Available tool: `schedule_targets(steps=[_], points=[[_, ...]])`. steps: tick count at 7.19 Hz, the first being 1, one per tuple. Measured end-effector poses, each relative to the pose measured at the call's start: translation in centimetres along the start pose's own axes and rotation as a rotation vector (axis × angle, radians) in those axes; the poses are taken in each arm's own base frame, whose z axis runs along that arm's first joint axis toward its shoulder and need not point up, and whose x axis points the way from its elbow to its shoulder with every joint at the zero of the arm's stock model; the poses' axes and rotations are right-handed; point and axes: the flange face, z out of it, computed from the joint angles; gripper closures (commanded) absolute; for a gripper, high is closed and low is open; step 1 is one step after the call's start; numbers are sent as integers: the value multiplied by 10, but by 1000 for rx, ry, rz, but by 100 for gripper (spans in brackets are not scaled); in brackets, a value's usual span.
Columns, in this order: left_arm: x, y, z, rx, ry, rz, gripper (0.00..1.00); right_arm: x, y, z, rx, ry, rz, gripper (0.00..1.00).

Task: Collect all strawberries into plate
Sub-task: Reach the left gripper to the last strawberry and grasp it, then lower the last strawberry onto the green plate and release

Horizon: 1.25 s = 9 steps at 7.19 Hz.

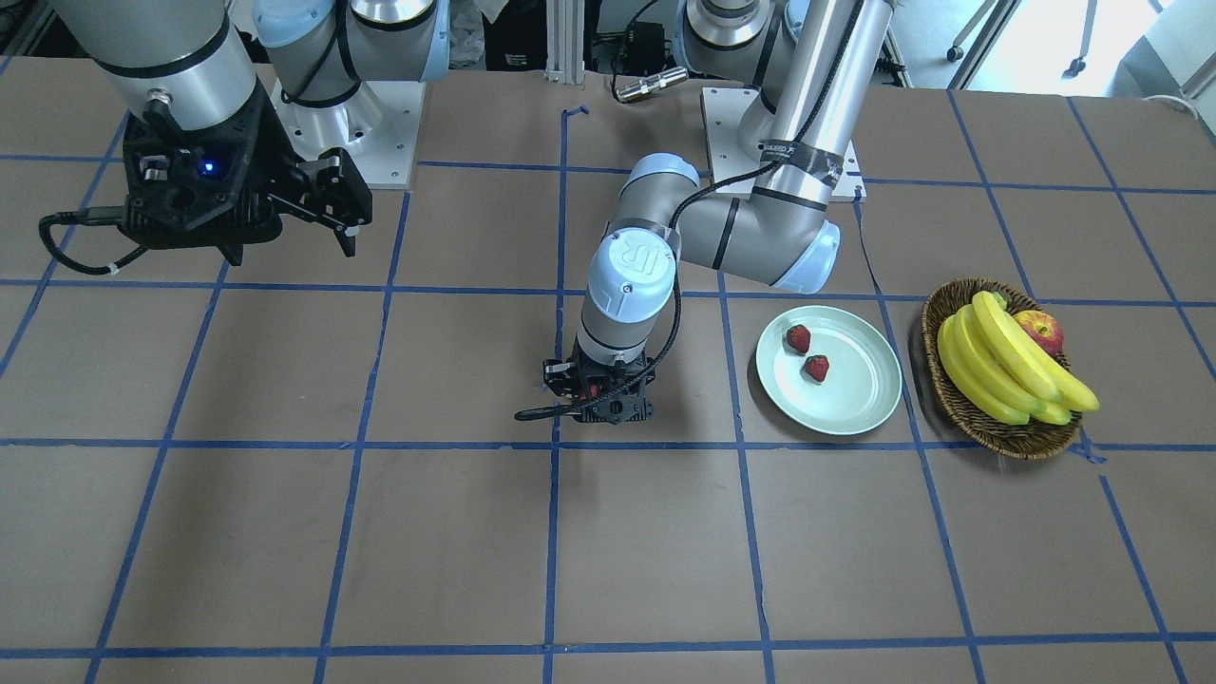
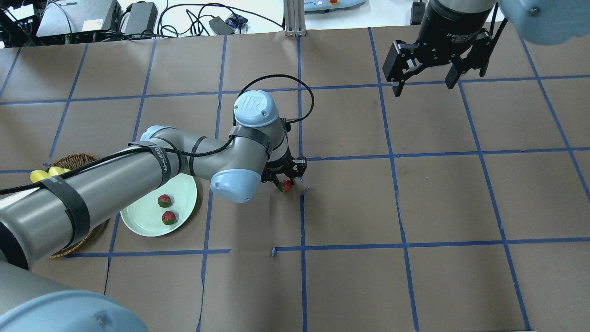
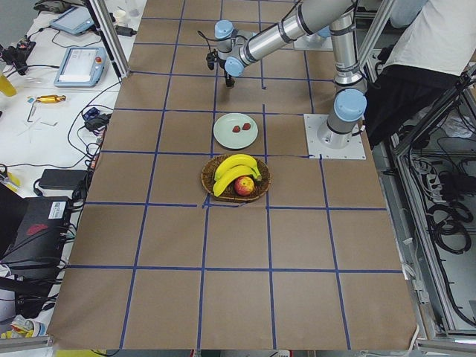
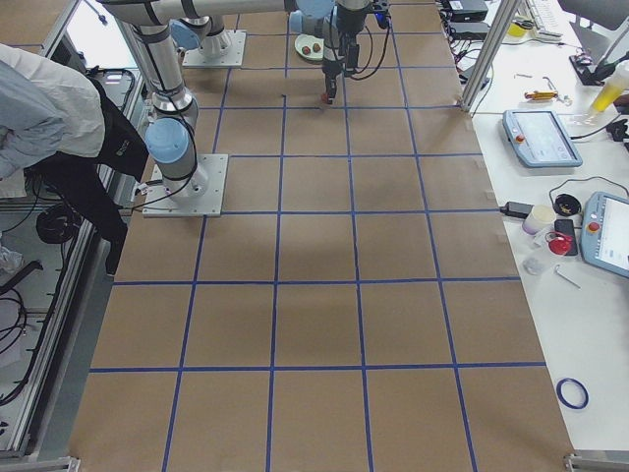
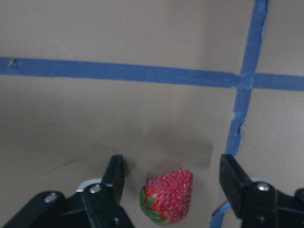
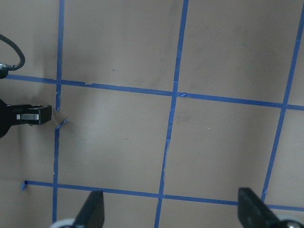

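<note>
Between the left gripper's [image 5: 172, 165] spread jaws lies a bumpy strawberry [image 5: 168, 197]; right gripper's [image 2: 424, 86] gape.

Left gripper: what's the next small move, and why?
Probably shut the left gripper on the last strawberry. The berry lies between the open fingers with a gap on each side, so it is not yet gripped. The other two strawberries already sit on the plate.
</note>
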Motion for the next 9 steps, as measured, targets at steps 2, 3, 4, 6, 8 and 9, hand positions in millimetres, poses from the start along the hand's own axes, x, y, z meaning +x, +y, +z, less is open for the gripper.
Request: schedule_targets(steps=[2, 3, 4, 6, 8, 9], points=[[-5, 2, -10, -6, -26, 23, 100, 0, 0, 0, 0, 0, 0, 0], [-19, -3, -19, -6, -81, 65, 100, 0, 0, 0, 0, 1, 0, 0], [-48, -13, -31, -24, -136, 104, 100, 0, 0, 0, -1, 0, 0, 0], [-125, -34, -61, -90, -166, 166, 100, 0, -1, 1, -2, 0, 0, 0], [-193, -41, -73, -158, -175, 217, 78, -1, 0, 1, -3, 0, -1, 0], [-208, -36, -68, -185, -175, 219, 1, -1, 0, 1, -3, 0, -1, 0]])
